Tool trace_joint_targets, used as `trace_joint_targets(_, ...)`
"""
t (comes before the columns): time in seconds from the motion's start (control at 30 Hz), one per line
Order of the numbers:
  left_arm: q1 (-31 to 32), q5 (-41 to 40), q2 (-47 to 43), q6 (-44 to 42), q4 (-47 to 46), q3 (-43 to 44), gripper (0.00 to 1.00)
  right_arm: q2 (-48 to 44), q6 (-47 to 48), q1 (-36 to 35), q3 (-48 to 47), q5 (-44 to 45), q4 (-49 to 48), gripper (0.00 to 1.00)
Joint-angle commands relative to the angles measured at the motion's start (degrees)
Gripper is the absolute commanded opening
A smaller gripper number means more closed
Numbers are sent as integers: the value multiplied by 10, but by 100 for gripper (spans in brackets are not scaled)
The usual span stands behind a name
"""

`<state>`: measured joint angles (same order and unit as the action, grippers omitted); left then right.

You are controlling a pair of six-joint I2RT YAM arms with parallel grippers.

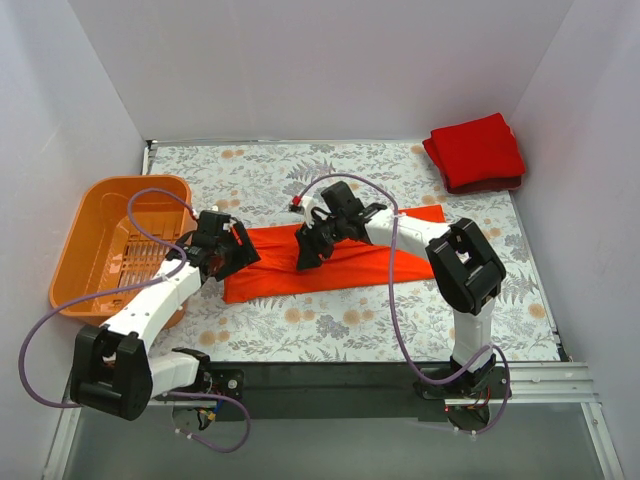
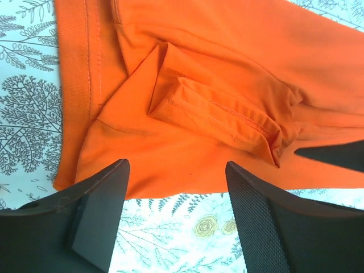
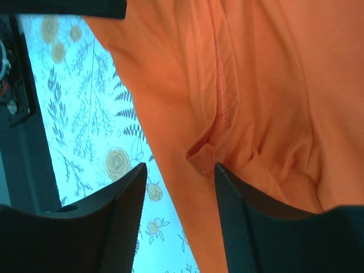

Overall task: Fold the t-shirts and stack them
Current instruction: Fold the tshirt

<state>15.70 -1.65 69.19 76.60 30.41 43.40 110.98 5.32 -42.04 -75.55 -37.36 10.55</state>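
Note:
An orange-red t-shirt (image 1: 350,268) lies folded into a long strip across the middle of the floral table. My left gripper (image 1: 238,250) hovers at the strip's left end, open. In the left wrist view its jaws (image 2: 176,166) stand wide over the shirt's near edge (image 2: 170,136), with a folded sleeve hem (image 2: 227,116) beyond and nothing between them. My right gripper (image 1: 308,250) sits over the strip's middle, open too. In the right wrist view the gripper (image 3: 180,168) straddles the shirt's edge (image 3: 170,114) without pinching it. A deeper red t-shirt (image 1: 475,150) rests folded at the back right corner.
An orange plastic basket (image 1: 85,250) stands at the table's left side, close to the left arm. White walls enclose the table on three sides. The dark base rail (image 1: 330,380) runs along the near edge.

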Motion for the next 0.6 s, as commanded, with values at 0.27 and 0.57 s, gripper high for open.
trace_joint_targets(0.27,-1,-64,-73,-29,-40,-54,81,76,-116,-3,-108,20,-47,68)
trace_joint_targets(0.57,-1,-103,-96,-31,-68,-72,86,112,-125,-17,-125,-2,-50,69)
